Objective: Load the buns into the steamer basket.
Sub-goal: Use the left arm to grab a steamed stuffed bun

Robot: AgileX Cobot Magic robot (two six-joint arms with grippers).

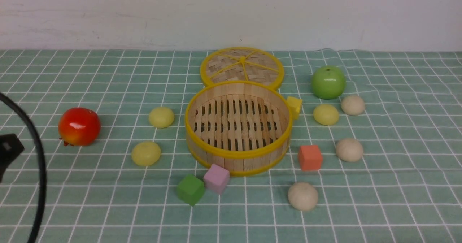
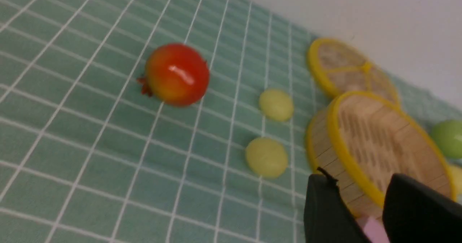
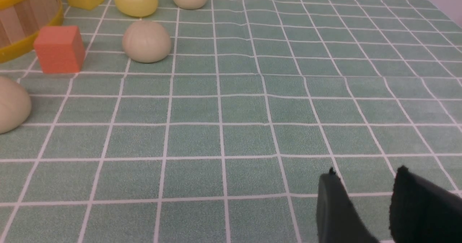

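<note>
The empty steamer basket (image 1: pixel 236 155) stands mid-table. Two pale yellow buns (image 1: pixel 161 117) (image 1: pixel 146 153) lie to its left and one (image 1: pixel 326 114) to its right. Three beige-white buns (image 1: pixel 353 104) (image 1: pixel 349 150) (image 1: pixel 303 196) lie to its right and front right. In the left wrist view my left gripper (image 2: pixel 361 185) is open and empty, high above the table, well away from the basket and the buns. My right gripper (image 3: pixel 364 178) is open and empty over bare cloth, well away from the nearest beige bun (image 3: pixel 146 41).
The flat woven lid (image 1: pixel 242 66) lies behind the basket. A red fruit (image 1: pixel 79 126) sits far left and a green apple (image 1: pixel 328 82) at the back right. Yellow (image 1: pixel 294 107), orange (image 1: pixel 310 157), pink (image 1: pixel 216 178) and green (image 1: pixel 190 189) cubes ring the basket. A black cable (image 1: pixel 38 156) hangs at the left edge.
</note>
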